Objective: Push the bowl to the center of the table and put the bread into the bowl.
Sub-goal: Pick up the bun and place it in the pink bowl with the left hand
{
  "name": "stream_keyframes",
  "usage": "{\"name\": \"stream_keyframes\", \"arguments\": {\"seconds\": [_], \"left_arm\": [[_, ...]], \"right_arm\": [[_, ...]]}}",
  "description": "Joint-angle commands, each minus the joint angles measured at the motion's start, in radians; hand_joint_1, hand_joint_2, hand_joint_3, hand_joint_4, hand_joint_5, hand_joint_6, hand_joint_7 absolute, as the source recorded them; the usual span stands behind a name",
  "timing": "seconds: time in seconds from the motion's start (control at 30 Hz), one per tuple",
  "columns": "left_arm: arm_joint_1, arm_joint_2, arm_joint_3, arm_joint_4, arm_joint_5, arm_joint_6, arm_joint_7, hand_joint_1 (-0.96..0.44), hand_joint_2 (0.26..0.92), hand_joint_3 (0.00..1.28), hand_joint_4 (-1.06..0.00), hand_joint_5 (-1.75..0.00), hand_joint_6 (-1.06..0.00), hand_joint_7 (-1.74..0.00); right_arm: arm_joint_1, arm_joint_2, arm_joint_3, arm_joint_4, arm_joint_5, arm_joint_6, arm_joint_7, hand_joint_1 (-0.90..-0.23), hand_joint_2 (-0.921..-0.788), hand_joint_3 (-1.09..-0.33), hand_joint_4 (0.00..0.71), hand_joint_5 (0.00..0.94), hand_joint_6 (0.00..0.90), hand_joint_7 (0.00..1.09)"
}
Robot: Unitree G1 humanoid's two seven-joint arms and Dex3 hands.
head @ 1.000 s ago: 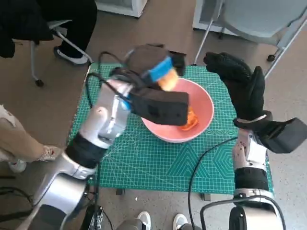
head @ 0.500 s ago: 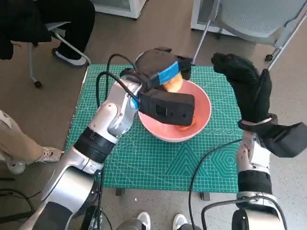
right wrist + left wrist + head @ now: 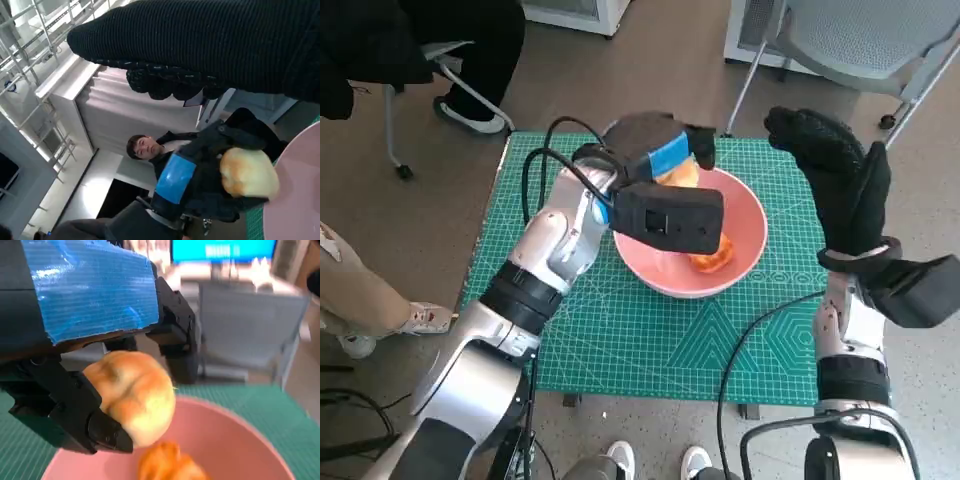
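A pink bowl (image 3: 745, 225) stands on the green cutting mat (image 3: 620, 330), near the table's middle and toward the far side. My left hand (image 3: 655, 145) hovers over the bowl's far rim and grips a round golden bread roll (image 3: 678, 174); the roll (image 3: 132, 395) fills the left wrist view above the bowl (image 3: 235, 440). An orange piece of bread (image 3: 712, 255) lies inside the bowl (image 3: 170, 467). My right hand (image 3: 835, 175) is raised at the bowl's right side, fingers spread, holding nothing. The right wrist view shows the left hand (image 3: 200, 182) with the roll (image 3: 248, 172).
A grey chair (image 3: 860, 40) stands behind the table at the far right. A seated person's legs and shoe (image 3: 470, 110) are at the far left, another person's leg (image 3: 360, 300) at the left edge. A person (image 3: 150, 147) shows in the right wrist view.
My left hand with the roll has moved a little right and settled lower over the bowl's far rim. The right hand has shifted slightly right.
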Motion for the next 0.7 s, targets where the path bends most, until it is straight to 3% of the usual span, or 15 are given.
{"name": "stream_keyframes", "arguments": {"seconds": [0.03, 0.33, 0.7], "left_arm": [[-0.019, 0.012, 0.001, 0.007, -0.015, -0.016, -0.041, -0.46, 0.82, 0.03, -0.02, -0.02, -0.19, -0.08], [0.003, 0.017, 0.002, 0.051, -0.008, -0.086, 0.031, -0.63, 0.854, 0.02, 0.0, 0.0, -0.16, -0.03], [0.035, 0.042, 0.058, 0.078, -0.073, -0.196, 0.081, -0.64, 0.872, 0.02, 0.0, 0.0, -0.15, -0.01]], "right_arm": [[0.014, 0.002, 0.003, 0.021, -0.012, -0.002, -0.005, -0.677, -0.921, -0.776, 0.171, 0.0, -0.001, 0.53], [0.001, 0.006, 0.0, 0.044, -0.008, -0.008, 0.003, -0.678, -0.921, -0.776, 0.166, 0.0, -0.001, 0.53], [-0.009, 0.01, 0.002, 0.055, -0.008, -0.019, 0.008, -0.676, -0.921, -0.777, 0.166, 0.0, -0.001, 0.53]]}}
